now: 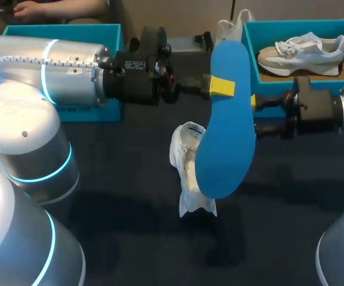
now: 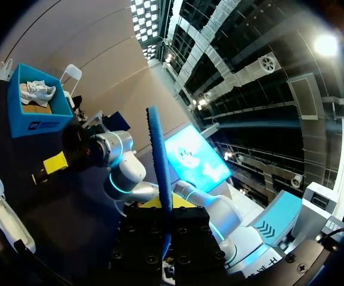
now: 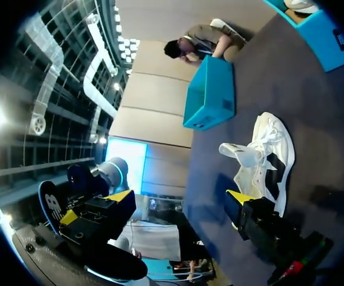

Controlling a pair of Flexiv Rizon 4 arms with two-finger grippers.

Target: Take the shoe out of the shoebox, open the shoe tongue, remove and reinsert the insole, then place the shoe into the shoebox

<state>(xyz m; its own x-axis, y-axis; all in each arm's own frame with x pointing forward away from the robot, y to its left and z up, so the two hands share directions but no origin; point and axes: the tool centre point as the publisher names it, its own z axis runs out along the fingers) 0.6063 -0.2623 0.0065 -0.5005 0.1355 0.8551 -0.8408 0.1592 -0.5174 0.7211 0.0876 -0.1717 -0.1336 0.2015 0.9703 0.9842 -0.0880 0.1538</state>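
My left arm [image 1: 34, 77] bulks closest. Its left pincer [image 1: 222, 86] is clamped on the blue insole [image 1: 225, 131] near the narrower end, so the insole hangs free in the air. I judge the insole light, thin and floppy. A grip on its edge will let it sag, so the wide end should lead into the shoe.

The white shoe [image 1: 189, 170] lies on the table below the left pincer, its tongue apparently folded out. It looks soft and light, likely to skid unless braced at the heel collar. The right pincer [image 3: 181, 196] is spread wide and empty, just beside the insole.

The dark table [image 1: 130, 244] carries 2 boxes beyond the pincers: a teal shoebox [image 1: 249, 59] holding a spare shoe [image 1: 303, 50], and another shoebox [image 1: 64, 28].
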